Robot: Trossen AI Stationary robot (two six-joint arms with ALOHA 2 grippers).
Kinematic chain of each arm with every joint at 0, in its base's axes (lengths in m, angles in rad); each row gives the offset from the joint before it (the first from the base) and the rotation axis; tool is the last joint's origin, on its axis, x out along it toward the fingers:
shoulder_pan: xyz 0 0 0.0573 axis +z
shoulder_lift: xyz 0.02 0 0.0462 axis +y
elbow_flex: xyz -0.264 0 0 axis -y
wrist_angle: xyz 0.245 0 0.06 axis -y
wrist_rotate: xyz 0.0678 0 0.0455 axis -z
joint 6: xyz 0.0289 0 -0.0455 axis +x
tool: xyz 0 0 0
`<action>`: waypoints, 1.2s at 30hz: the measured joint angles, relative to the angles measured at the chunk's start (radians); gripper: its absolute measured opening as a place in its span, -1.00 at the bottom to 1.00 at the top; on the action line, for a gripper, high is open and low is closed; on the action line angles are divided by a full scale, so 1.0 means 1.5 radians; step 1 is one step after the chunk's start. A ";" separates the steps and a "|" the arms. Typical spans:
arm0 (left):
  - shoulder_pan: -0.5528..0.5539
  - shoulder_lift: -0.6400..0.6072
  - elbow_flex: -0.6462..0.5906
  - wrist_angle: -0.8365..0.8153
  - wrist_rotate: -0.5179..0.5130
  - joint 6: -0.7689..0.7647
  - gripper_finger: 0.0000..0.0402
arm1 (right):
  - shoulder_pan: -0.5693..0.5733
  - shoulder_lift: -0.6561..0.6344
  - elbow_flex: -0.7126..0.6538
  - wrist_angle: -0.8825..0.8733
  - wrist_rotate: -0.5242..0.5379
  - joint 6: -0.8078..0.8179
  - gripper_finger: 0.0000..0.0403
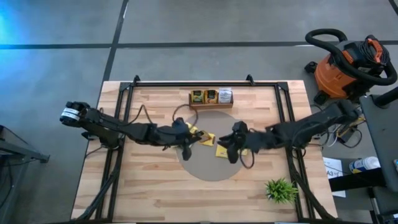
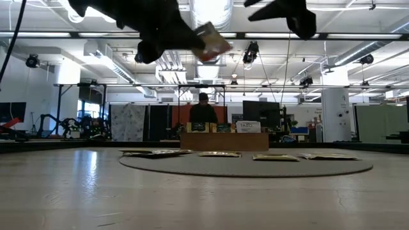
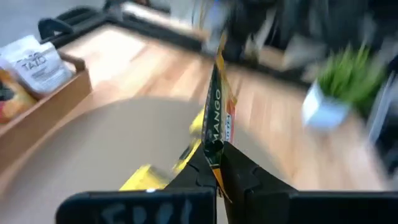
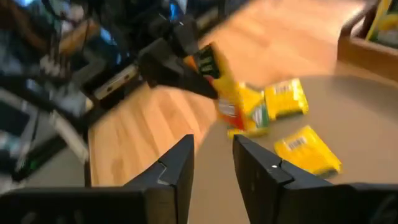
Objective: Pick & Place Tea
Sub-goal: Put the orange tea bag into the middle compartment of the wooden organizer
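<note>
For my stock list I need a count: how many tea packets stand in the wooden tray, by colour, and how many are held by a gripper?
Yellow packets in the tray: 2
White packet in the tray: 1
Packet held in the left gripper: 1
Total: 4
The flat packets on the mat are partly hidden, so not counted.

Both arms reach inward over the middle of the bench, raised clear of its surface. The left pincer [image 3: 214, 171] is clamped tight; the right pincer [image 4: 214, 165] faces it nearby, fingers parted.
</note>
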State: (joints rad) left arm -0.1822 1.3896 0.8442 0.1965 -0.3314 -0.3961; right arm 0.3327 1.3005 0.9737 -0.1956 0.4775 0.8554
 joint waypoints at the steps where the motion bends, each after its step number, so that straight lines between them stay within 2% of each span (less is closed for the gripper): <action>1: 0.000 0.003 0.011 -0.038 0.008 0.032 -0.98 | -0.016 -0.011 0.001 -0.027 -0.042 -0.010 -0.46; 4: -0.001 0.015 0.046 -0.122 0.019 0.126 -0.99 | -0.066 -0.027 0.018 -0.088 -0.150 -0.104 -0.48; 6: 0.005 0.023 0.070 -0.153 0.017 0.171 -0.99 | -0.095 -0.027 0.034 -0.119 -0.196 -0.188 -0.51; 10: 0.039 0.035 0.104 -0.192 0.011 0.234 -0.99 | -0.138 -0.009 0.062 -0.152 -0.217 -0.374 -0.54; 13: 0.085 0.043 0.108 -0.208 0.020 0.279 -0.99 | -0.171 0.012 0.080 -0.153 -0.216 -0.461 -0.54; 15: 0.127 0.045 0.108 -0.208 0.049 0.307 -0.99 | -0.198 0.031 0.099 -0.159 -0.217 -0.498 -0.53; 19: 0.206 0.049 0.109 -0.206 0.152 0.348 -0.99 | -0.255 0.081 0.138 -0.199 -0.224 -0.541 -0.53; 25: 0.278 0.050 0.117 -0.206 0.232 0.442 -0.99 | -0.328 0.148 0.208 -0.235 -0.290 -0.586 -0.54; 31: 0.314 0.060 0.121 -0.206 0.250 0.505 -0.99 | -0.391 0.212 0.289 -0.240 -0.356 -0.649 -0.58; 36: 0.333 0.099 0.129 -0.208 0.249 0.546 -0.99 | -0.422 0.268 0.362 -0.306 -0.389 -0.711 -0.58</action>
State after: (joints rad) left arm 0.3170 1.5385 1.0384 -0.1158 0.0414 0.4230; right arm -0.3011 1.7032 1.5174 -0.6544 -0.1062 -0.2115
